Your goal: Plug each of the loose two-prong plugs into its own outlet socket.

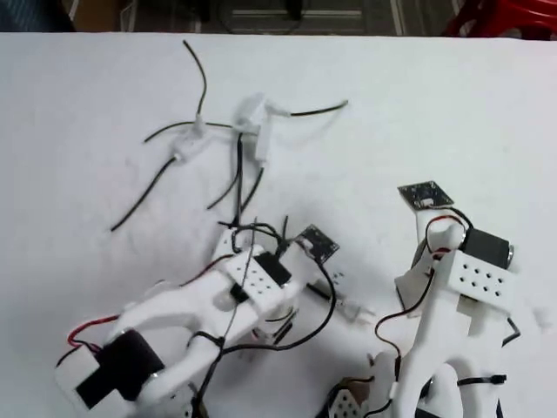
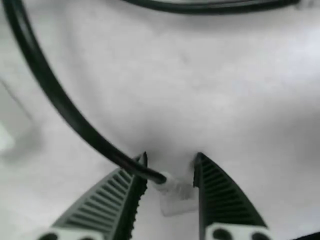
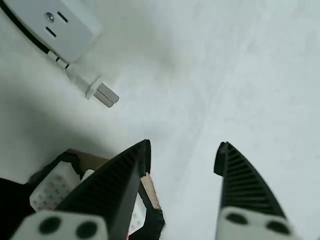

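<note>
Our left hand (image 2: 171, 160) is pinching narrow on a white plug (image 2: 175, 195), which is sitting between its ribbed fingers (image 2: 220, 200) low over the tabletop (image 2: 225, 90). The plug's black cord (image 2: 55, 95) is trailing away from the hand. Our right hand (image 3: 184, 146) is hanging partly spread and holding nothing. Beyond its tips a loose two-prong plug (image 3: 92, 87) is lying flat, and just past it the outlet socket (image 3: 60, 25) is resting face up, slots showing. The plug's long axis is running straight away from the socket block, so the prongs are pointing back toward the right hand rather than at the slots. In the high view this pair is lying between the two arms, at roughly nine o'clock from the right arm (image 1: 452, 279), prongs aiming toward about four o'clock. We are judging the free right hand the better placed for it, and the plug will need turning prongs-down to meet the slots. Toward eleven o'clock, more white cord ends (image 1: 252, 122) are lying tangled, and we cannot tell plugs from sockets there.
</note>
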Robot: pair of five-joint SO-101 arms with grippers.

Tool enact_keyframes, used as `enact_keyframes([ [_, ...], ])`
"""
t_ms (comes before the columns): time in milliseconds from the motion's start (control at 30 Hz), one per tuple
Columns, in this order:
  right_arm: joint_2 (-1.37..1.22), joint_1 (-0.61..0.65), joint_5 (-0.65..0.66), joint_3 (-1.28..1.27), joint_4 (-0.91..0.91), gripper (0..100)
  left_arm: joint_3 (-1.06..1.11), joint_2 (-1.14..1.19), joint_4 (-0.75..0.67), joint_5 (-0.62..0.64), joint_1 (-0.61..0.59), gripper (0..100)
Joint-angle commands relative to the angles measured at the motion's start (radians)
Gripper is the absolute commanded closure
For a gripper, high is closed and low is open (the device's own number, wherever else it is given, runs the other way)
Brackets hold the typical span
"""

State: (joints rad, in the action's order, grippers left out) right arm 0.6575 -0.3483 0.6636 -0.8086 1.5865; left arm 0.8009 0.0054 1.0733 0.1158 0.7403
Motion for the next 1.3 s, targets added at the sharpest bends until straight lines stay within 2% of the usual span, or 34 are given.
enact_keyframes([
  [0,0.018,-0.008,0.009,0.005,-0.01,78.3,-0.032,0.019,0.012,0.012,-0.081,88],
  [100,0.016,-0.01,0.009,0.005,-0.01,78.3,-0.031,-0.059,0.037,0.009,-0.151,99],
  [167,0.016,-0.01,0.009,0.005,-0.01,78.3,-0.029,-0.117,0.058,0.009,-0.214,96],
  [367,0.016,-0.01,0.009,0.005,-0.008,78.3,-0.034,-0.305,0.123,0.003,-0.415,97],
  [500,0.016,-0.008,0.009,0.005,-0.008,78.3,-0.11,-0.447,0.23,-0.164,-0.545,98],
  [667,0.016,-0.008,0.009,0.003,-0.008,78.3,-0.244,-0.456,0.284,-0.27,-0.842,98],
  [767,0.016,-0.002,0.009,-0.014,-0.008,78.3,-0.27,-0.338,0.203,-0.342,-1.001,98],
  [933,0.021,-0.002,0.009,-0.066,-0.05,78.3,-0.278,-0.101,-0.021,-0.466,-1.201,98],
  [1067,0.021,-0.001,0.009,-0.104,-0.088,78.3,-0.278,0.065,-0.169,-0.549,-1.294,97],
  [1200,0.022,-0.001,0.009,-0.104,-0.091,78.3,-0.278,0.166,-0.244,-0.634,-1.36,96],
  [1267,0.022,-0.001,0.009,-0.104,-0.091,78.3,-0.279,0.194,-0.253,-0.694,-1.392,92],
])
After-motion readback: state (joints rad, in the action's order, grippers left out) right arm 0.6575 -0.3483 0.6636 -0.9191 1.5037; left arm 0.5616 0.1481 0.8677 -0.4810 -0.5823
